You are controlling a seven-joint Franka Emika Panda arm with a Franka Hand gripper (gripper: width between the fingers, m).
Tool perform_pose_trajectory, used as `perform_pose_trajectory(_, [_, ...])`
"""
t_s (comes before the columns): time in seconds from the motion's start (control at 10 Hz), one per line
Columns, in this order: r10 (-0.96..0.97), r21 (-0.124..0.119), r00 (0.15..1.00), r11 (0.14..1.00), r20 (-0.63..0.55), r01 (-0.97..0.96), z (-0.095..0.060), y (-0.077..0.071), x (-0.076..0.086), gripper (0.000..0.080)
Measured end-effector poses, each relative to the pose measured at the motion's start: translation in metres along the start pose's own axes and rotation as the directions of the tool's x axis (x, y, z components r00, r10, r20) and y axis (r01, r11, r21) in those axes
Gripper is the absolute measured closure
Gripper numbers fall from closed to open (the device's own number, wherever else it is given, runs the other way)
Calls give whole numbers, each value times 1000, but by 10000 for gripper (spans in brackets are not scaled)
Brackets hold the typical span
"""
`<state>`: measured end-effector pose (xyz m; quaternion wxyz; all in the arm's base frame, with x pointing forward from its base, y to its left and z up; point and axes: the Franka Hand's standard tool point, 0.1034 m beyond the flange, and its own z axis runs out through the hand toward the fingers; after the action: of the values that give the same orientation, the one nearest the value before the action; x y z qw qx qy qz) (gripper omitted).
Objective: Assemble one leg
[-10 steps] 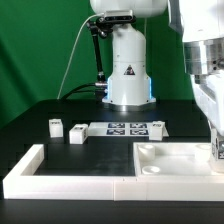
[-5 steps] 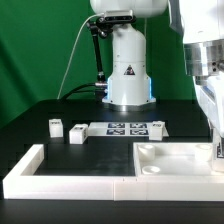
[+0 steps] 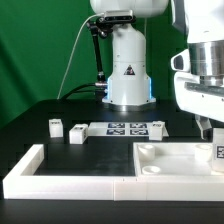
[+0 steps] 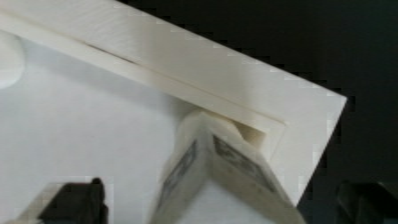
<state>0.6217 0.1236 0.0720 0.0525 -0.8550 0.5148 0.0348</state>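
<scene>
A white leg [image 3: 219, 152] with a black-and-white tag stands upright on the near right corner of the square panel [image 3: 175, 160]. My gripper [image 3: 208, 130] hangs just above it, open. In the wrist view the leg [image 4: 222, 170] rises between the two dark fingertips [image 4: 75, 203], with a gap on each side, at the panel's corner [image 4: 214, 80]. My gripper [image 4: 221, 205] holds nothing. Two more legs [image 3: 55, 126] [image 3: 77, 133] stand on the black table at the exterior view's left.
The marker board [image 3: 125, 128] lies in front of the robot base [image 3: 128, 70], with a small white block [image 3: 157, 124] at its right end. The long L-shaped border wall [image 3: 40, 170] runs along the front and left of the table.
My gripper has opened and let go of the leg at the panel's right corner. The leg's tag now shows below the fingers. The leg stays standing on the panel.
</scene>
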Motion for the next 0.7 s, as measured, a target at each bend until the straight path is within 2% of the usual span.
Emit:
perform_pose_trajectory(0.2, [-275,-42,961,961,-11,275,-3,-1,2,150])
perform_pose_trajectory(0.4, [-465,-60,885,884,-5,464,-5,-2,8,150])
perform_pose_trajectory(0.5, [-576,-80,818,816,-14,573,-5,-2,9,150])
perform_pose_trajectory(0.6, [-643,-88,765,764,-23,639,-4,-4,7,150])
perform_pose_trajectory(0.7, [-704,-82,709,710,-36,700,-3,-6,5,150])
